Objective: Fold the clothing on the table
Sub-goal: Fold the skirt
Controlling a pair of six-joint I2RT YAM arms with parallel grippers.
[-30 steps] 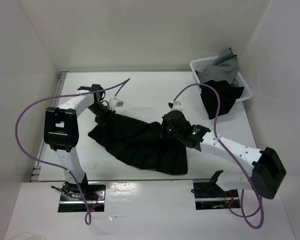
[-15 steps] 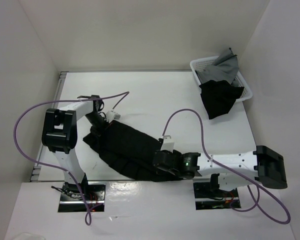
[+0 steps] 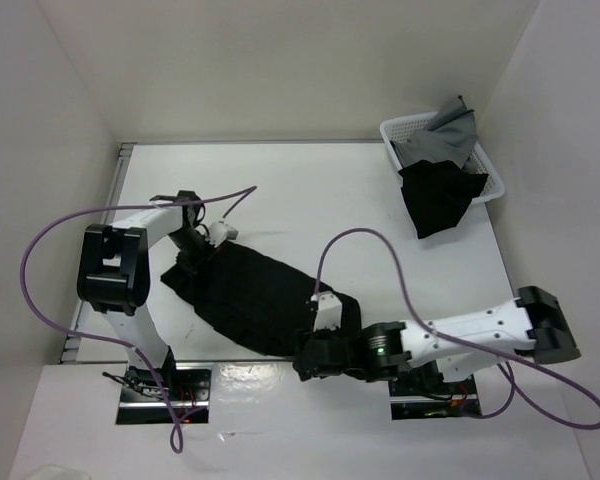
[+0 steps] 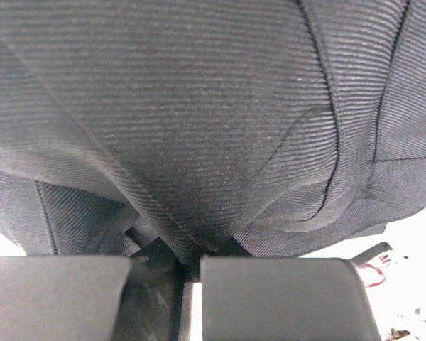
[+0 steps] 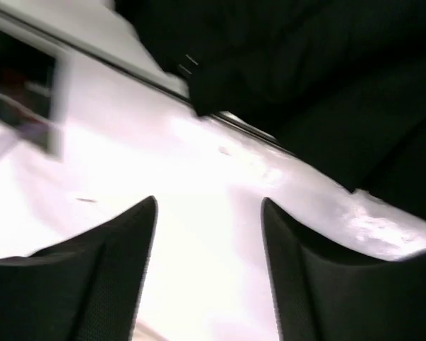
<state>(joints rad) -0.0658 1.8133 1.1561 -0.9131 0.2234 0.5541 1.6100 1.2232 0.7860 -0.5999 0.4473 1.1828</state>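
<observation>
Your left gripper (image 4: 189, 264) pinches the skirt (image 3: 248, 292), right gripper (image 5: 208, 227) spread and empty; a tug could drag fabric off the table's (image 3: 310, 190) near edge.

One skirt (image 3: 242, 298), one basket (image 3: 392, 135), seemingly two cloths (image 3: 436, 200).

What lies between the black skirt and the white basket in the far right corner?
In the top view, only bare white table lies between the skirt and the basket; the right arm's purple cable arches above that stretch.
</observation>
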